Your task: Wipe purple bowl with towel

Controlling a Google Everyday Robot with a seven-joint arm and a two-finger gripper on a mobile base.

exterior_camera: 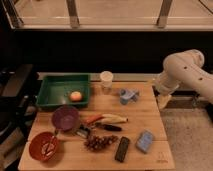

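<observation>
The purple bowl (65, 118) sits on the left part of the wooden table, just below the green tray. The towel (128, 95), a small blue-grey crumpled rag, lies at the back right of the tabletop. My gripper (163, 101) hangs from the white arm beside the table's right edge, a short way to the right of the towel and far from the bowl. It is open and holds nothing.
A green tray (54, 92) with an orange fruit (75, 96) stands at the back left, and a white cup (106, 79) is behind the centre. A red-orange bowl (44, 146), banana (114, 118), grapes (100, 142), black device (121, 149) and blue block (145, 141) fill the front.
</observation>
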